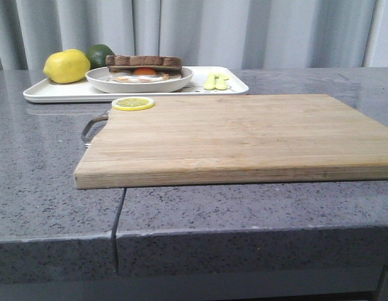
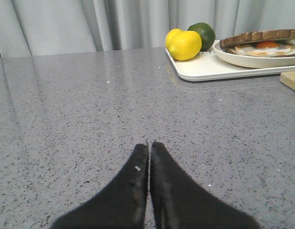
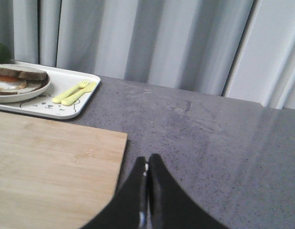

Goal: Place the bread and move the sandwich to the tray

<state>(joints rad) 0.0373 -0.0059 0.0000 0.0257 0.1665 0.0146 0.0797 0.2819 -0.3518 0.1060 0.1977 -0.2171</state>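
The sandwich [image 1: 144, 68], a fried egg with orange yolk between brown-crusted slices, sits in a round white plate [image 1: 100, 80] that stands on the white tray [image 1: 49, 93] at the back left. It also shows in the left wrist view [image 2: 259, 42] and the right wrist view [image 3: 16, 78]. No loose slice of bread is in view. My left gripper [image 2: 150, 143] is shut and empty over bare counter, well short of the tray [image 2: 205, 71]. My right gripper [image 3: 147, 160] is shut and empty beside the wooden board's edge. Neither gripper shows in the front view.
A wooden board [image 1: 244, 135] with a metal handle [image 1: 93, 125] lies mid-table, a lemon slice [image 1: 133, 103] at its far left corner. A lemon [image 1: 66, 66] and an avocado [image 1: 100, 55] sit on the tray's left end, a yellow fork and spoon [image 1: 216, 81] on its right. Curtains hang behind.
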